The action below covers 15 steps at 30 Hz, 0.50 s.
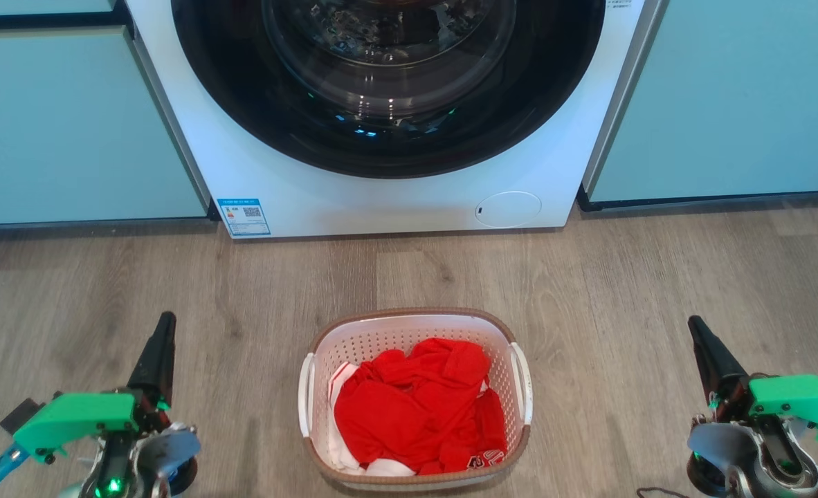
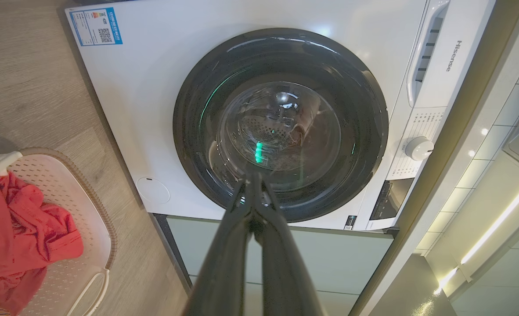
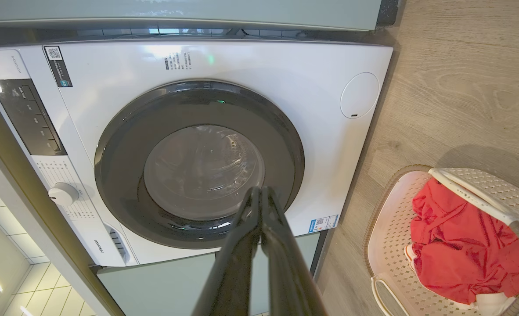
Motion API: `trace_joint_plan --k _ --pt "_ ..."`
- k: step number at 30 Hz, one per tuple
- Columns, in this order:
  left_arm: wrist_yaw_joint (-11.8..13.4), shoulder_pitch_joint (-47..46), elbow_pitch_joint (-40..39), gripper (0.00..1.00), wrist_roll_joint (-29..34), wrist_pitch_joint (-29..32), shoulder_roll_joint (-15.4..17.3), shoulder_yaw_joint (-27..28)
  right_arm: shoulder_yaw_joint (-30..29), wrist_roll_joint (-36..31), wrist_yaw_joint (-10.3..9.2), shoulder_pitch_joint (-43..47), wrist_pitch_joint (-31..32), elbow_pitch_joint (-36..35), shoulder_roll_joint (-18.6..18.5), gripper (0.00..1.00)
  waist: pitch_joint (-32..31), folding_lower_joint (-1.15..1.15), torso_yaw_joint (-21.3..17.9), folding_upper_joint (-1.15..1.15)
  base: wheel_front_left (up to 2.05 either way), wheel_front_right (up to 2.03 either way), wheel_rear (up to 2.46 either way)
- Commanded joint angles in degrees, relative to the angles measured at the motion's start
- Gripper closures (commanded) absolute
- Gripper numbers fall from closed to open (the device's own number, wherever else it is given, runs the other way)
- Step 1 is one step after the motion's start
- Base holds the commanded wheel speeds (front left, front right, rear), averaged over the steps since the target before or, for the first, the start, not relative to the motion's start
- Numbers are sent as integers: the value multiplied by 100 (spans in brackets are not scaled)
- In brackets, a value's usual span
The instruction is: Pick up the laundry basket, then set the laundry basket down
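Observation:
The laundry basket (image 1: 374, 333) stands on the wooden floor in front of me, white and perforated with a brown rim, holding red clothes (image 1: 416, 408). A white handle sits on each of its short sides. My left gripper (image 1: 165, 319) is shut and empty, well to the basket's left, its dark fingers pointing toward the washer. On the far right my right gripper (image 1: 694, 324) is shut and empty too, equally far from the basket. The basket also shows at the left edge of the left wrist view (image 2: 90, 259) and at the lower right of the right wrist view (image 3: 389, 245).
A white front-loading washer (image 1: 381, 200) with a dark round door stands just beyond the basket, between pale green cabinets (image 1: 70, 131). Bare wooden floor (image 1: 243, 290) lies between the basket and each gripper and in front of the washer.

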Motion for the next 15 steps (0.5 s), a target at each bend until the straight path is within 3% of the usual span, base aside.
trace_joint_plan --k 1,15 --pt "-39 -340 -167 100 58 40 26 210 98 -52 41 -279 43 -176 -49 100 0 0 0 0 0 0 0" --pt "-39 -340 -167 100 60 41 25 212 95 -55 41 -280 45 -176 -47 100 0 0 0 0 0 0 0"
